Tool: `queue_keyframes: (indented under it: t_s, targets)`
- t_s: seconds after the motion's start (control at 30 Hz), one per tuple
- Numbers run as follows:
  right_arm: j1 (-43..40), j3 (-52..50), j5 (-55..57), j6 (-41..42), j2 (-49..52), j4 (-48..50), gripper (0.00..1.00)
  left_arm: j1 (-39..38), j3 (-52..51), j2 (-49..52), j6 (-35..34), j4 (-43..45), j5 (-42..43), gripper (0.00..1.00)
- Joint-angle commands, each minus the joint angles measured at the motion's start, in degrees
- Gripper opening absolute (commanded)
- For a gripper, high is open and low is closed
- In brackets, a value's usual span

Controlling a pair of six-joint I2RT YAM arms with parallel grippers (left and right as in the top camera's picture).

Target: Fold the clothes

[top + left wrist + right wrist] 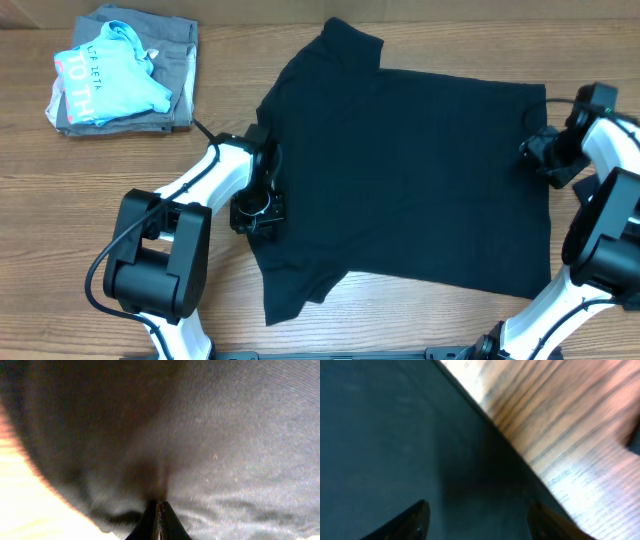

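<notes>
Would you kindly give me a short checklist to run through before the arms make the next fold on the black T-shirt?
1. Left gripper holding the black short-sleeved soft-fabric T-shirt: ok, it is shut and the fabric puckers into its tips.
2. Right gripper holding the shirt's edge: not ok, it is open over the edge.
3. T-shirt spread flat on the wooden table: ok, both sleeves lie out.
4. Grey folded garment and the light blue lettered shirt on it clear of the T-shirt: ok, they lie apart from it.
5. Neck label position: cannot tell.
</notes>
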Motion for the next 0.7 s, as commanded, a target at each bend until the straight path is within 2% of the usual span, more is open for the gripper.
queue_keyframes:
  t_s: [0.0,0.23,0.27,0.33,0.37,0.4,0.53,0.67]
  targets:
    - [-0.61,8.87,-1.25,1.4,-2.58,-4.33,0.67,0.2,6.49,-0.74,1.51,-2.29,-1.75,0.04]
    - [-0.61,15.98,-4.72,2.95,-15.74,-14.29,0.72,-0.13,15.26,-7.21,1.51,-9.9,-2.25,0.05]
    - [-0.61,15.98,-6.12,2.91,-18.18,-15.26,0.74,-0.13,15.61,-8.46,1.51,-10.54,-2.23,0.13]
    - [-0.61,15.98,-7.72,2.89,-22.18,-16.92,0.83,-0.13,15.76,-10.73,1.53,-11.8,-2.21,0.47]
    - [-0.61,15.98,-8.13,2.91,-24.57,-18.25,0.94,-0.13,15.76,-11.85,1.53,-12.61,-2.14,0.66]
    - [-0.61,15.98,-8.17,2.89,-26.36,-19.58,0.99,-0.13,15.76,-12.59,1.55,-13.35,-2.03,0.82]
    - [-0.61,15.98,-8.72,2.86,-32.3,-27.34,1.0,-0.39,15.76,-15.04,2.29,-17.42,-0.66,0.86]
    - [-0.61,15.91,-8.68,2.6,-36.5,-35.12,1.0,-3.23,15.69,-16.94,3.72,-20.2,0.39,0.77]
